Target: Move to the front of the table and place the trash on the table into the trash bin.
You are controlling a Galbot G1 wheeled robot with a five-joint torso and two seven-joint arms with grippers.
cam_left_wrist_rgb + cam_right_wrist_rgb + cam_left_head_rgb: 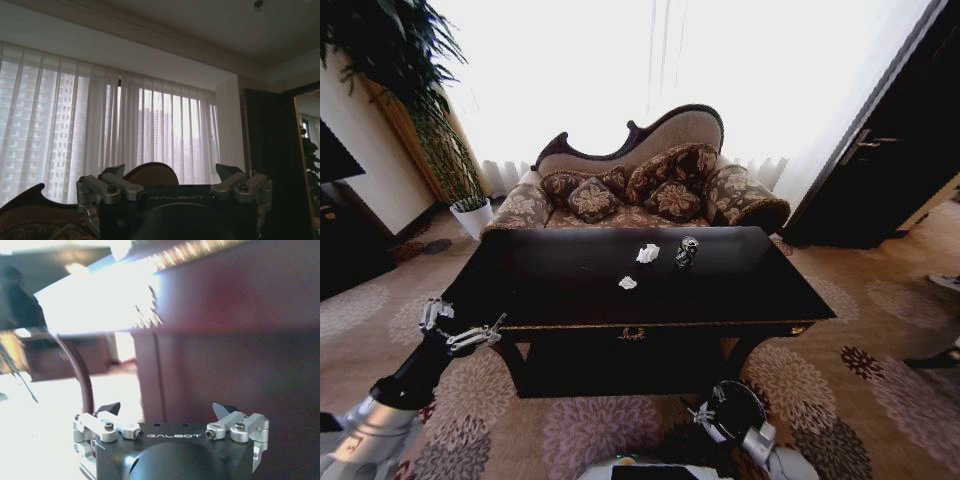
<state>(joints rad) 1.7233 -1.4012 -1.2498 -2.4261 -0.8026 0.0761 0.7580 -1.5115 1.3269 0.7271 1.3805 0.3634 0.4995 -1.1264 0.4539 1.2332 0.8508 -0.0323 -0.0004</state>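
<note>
The glossy black table [570,300] stands straight ahead with its gold emblem facing me. The trash lies on its far middle: a dark printed can [686,252] upright, a crumpled white paper scrap [647,253] beside it, and a smaller scrap [628,283] nearer to me. The small round dark trash bin [736,400] with a pale rim sits on the carpet before the table's front right, partly covered by my right arm. My right gripper [702,412] [166,407] hangs open and low, facing the table's front panel. My left gripper [465,320] [170,172] is open and empty off the table's front left corner.
A patterned sofa [640,190] stands close behind the table. A white plant pot [472,215] and a tall plant are at the back left, with a dark cabinet [345,250] on the left and a dark door [880,170] on the right. Open carpet lies on both sides of the table.
</note>
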